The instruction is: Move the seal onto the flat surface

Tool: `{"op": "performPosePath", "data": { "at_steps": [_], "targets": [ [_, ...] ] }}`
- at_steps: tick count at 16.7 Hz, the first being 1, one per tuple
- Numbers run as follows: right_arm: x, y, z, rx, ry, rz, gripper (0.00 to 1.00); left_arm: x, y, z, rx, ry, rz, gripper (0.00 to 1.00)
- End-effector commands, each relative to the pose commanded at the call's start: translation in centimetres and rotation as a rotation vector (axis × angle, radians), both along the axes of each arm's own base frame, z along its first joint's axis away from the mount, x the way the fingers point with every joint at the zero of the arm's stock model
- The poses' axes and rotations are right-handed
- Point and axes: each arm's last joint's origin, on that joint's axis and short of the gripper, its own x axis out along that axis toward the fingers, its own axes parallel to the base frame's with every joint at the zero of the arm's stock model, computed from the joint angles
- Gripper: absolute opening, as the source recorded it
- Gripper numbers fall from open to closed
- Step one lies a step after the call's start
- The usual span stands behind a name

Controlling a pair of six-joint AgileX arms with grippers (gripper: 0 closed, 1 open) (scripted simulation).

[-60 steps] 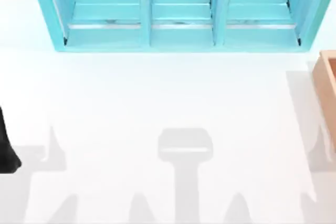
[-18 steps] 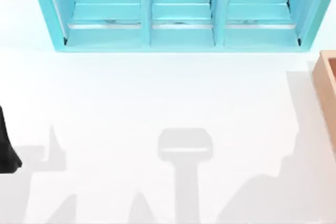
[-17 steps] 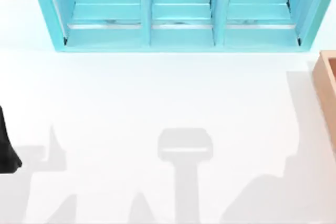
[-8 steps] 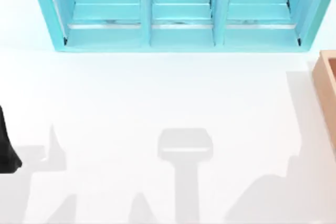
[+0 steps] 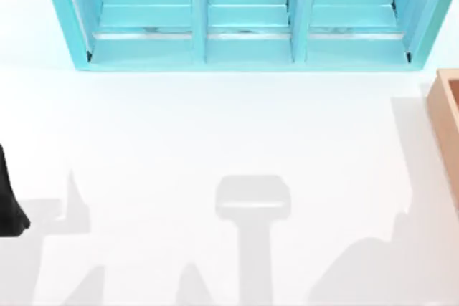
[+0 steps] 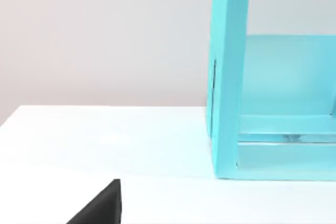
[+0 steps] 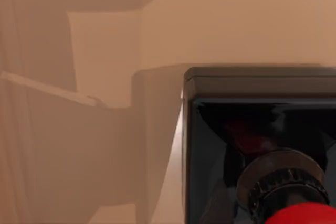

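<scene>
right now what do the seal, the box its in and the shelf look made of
Seal: glossy black block, mirror-like reflections, with a shiny red knob, probably plastic or lacquer. Box: matte tan, likely wood, though no grain shows. Shelf unit: smooth turquoise, looks painted.

The top view is bright and evenly lit, the white tabletop [image 5: 215,127] nearly washed out, with soft grey shadows lying across its near part and beside the box [image 5: 446,130] at the right. The left wrist view is as bright, with a faint turquoise tint on the tabletop beside the shelf [image 6: 229,77]. The right wrist view is dimmer and warm tan, with broad soft shadows on the box walls and reflections on the seal [image 7: 262,156], whose glossy black base mirrors its red knob.
</scene>
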Motion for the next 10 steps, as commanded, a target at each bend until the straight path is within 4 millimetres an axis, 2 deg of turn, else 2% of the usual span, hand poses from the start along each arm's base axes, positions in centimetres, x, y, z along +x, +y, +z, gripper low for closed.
{"op": "performPosePath", "data": {
  "at_steps": [1,2,10],
  "targets": [
    [0.0,0.0,0.0,0.0,0.0,0.0,0.02,0.0,0.0,0.0,0.0,0.0,0.0,1.0],
    [0.0,0.0,0.0,0.0,0.0,0.0,0.0,0.0,0.0,0.0,0.0,0.0,0.0,1.0],
    [0.0,-0.01,0.05,-0.001,-0.001,-0.001,0.0,0.0,0.0,0.0,0.0,0.0,0.0,1.0]
  ]
}}
